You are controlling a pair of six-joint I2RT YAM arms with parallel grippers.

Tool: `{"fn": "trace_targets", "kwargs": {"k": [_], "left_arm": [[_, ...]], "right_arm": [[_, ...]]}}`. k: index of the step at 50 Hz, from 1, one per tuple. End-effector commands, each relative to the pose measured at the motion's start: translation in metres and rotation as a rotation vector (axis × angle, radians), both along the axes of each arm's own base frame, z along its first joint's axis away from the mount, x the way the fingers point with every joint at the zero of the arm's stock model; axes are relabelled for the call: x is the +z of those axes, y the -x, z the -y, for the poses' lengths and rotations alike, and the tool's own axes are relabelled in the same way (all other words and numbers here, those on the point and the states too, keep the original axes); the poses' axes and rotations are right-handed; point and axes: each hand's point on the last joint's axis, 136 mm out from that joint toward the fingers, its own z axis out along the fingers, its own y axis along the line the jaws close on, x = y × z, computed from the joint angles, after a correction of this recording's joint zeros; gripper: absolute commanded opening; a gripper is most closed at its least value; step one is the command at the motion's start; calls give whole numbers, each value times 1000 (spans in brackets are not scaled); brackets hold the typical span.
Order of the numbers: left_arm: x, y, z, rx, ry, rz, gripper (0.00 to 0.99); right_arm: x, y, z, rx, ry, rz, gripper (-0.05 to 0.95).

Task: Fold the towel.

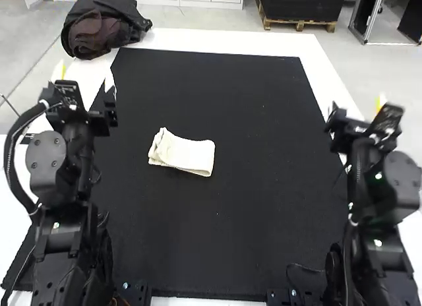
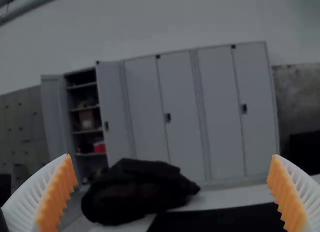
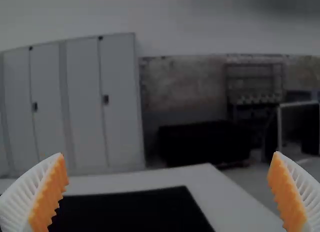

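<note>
The white towel (image 1: 187, 153) lies folded into a small compact strip on the black mat, left of the middle in the high view, with a raised fold at its left end. My left gripper (image 1: 86, 82) is held up over the left table edge, apart from the towel; its ribbed fingers stand wide open in its wrist view (image 2: 172, 192), nothing between them. Over the right table edge in the high view is my right gripper (image 1: 372, 115), far from the towel; in its own wrist view the gripper (image 3: 172, 192) is open with nothing held.
A black mat (image 1: 264, 207) covers most of the white table (image 1: 217, 40). At the table's far left corner lies a dark bag or bundle (image 1: 102, 26), which is also ahead of the left gripper.
</note>
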Motion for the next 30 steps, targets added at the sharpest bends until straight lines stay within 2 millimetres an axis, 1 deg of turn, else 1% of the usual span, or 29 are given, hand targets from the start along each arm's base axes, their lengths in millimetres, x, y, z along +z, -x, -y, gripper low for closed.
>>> {"fn": "trace_targets", "kwargs": {"k": [1, 2, 4, 6, 7, 8, 11, 12, 15, 17, 23, 30], "left_arm": [[-12, -4, 1, 2, -7, -35, 893], [-18, -7, 1, -2, -6, -56, 895], [-28, -11, 3, -11, -6, -87, 895], [-42, -16, 7, -36, -13, -134, 897], [-50, -18, 10, -47, -22, -160, 897], [-55, -20, 11, -52, -31, -173, 900], [-75, -25, 13, -68, -22, -231, 903], [-87, -27, 13, -71, -14, -274, 915], [-106, -29, 14, -83, 37, -351, 964], [-119, -29, 13, -91, 94, -394, 964], [-122, -29, 15, -99, 97, -405, 964], [-121, -29, 15, -100, 98, -402, 964]], "right_arm": [[-7, 0, 7, -53, 17, -8, 918], [-14, -2, 8, -55, 16, -32, 918], [-35, -8, 8, -57, 21, -124, 918], [-48, -10, 8, -56, 18, -177, 918], [-51, -11, 8, -54, 18, -191, 918], [-61, -12, 8, -53, 20, -230, 918], [-79, -13, 7, -50, 25, -304, 918], [-83, -13, 7, -51, 31, -323, 918], [-94, -13, 8, -52, 36, -369, 918], [-95, -13, 6, -46, 39, -373, 918], [-99, -14, -1, -4, 49, -387, 918], [-103, -16, -14, 75, 60, -401, 918]]}}
